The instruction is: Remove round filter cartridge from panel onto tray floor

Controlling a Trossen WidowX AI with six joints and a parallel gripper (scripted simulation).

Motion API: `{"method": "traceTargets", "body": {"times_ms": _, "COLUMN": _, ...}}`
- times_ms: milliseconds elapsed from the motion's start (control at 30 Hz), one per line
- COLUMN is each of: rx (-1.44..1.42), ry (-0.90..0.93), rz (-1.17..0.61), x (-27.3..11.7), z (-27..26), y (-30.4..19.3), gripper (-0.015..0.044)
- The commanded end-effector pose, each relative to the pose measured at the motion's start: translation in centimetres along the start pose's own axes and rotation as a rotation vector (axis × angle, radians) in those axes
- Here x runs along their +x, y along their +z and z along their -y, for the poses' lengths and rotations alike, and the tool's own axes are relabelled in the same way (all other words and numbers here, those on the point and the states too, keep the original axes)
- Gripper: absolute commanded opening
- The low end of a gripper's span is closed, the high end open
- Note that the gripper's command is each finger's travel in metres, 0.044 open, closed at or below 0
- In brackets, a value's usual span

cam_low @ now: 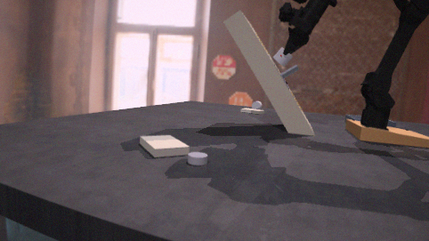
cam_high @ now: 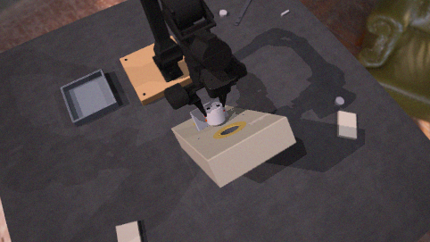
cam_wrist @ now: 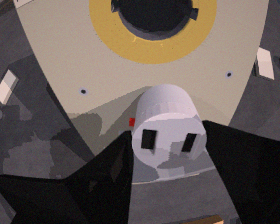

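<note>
Top view shows our gripper (cam_high: 215,112) (cam_low: 287,54) (cam_wrist: 167,132) half open, clamped across the cartridge (cam_high: 216,114) (cam_low: 282,57) (cam_wrist: 166,125) beside the panel's (cam_high: 259,129) (cam_low: 267,72) (cam_wrist: 51,45) empty socket (cam_high: 230,129) (cam_wrist: 153,17), probably gripping its sides to lift it clear of the ledge (cam_high: 196,121) (cam_low: 290,71) (cam_wrist: 163,176).

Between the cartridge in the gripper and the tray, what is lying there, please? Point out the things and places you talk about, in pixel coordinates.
In the top view, part of the orange base plate (cam_high: 136,79) lies between the cartridge (cam_high: 216,116) and the tray (cam_high: 90,117).

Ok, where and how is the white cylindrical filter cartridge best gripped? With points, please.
Probably across the round side wall of the white cylindrical filter cartridge (cam_high: 216,116) (cam_low: 282,57) (cam_wrist: 166,102), from its slotted end; the black gripper (cam_high: 215,112) (cam_low: 285,54) (cam_wrist: 167,132) spans it there, and that end faces outward.
</note>
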State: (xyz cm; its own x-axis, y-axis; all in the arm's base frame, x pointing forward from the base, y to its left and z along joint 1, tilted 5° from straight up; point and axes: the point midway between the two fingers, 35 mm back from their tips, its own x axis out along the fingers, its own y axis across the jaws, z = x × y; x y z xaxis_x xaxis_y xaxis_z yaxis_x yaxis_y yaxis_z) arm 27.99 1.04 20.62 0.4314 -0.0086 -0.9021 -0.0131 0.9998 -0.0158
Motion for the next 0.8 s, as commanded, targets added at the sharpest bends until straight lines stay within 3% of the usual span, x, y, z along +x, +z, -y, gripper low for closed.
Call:
{"method": "traceTargets", "body": {"times_ms": 0, "rx": 0.001, "ry": 0.0, "rz": 0.018, "x": -2.1, "z": 0.0, "y": 0.7, "gripper": 0.0}}
{"method": "traceTargets", "body": {"times_ms": 433, "rx": 0.001, "ry": 0.0, "rz": 0.015, "x": -8.0, "z": 0.0, "y": 0.5, "gripper": 0.0}}
{"method": "traceTargets", "body": {"times_ms": 767, "rx": -0.001, "ry": -0.002, "rz": 0.008, "x": -7.8, "z": 2.1, "y": 0.7, "gripper": 0.0}}
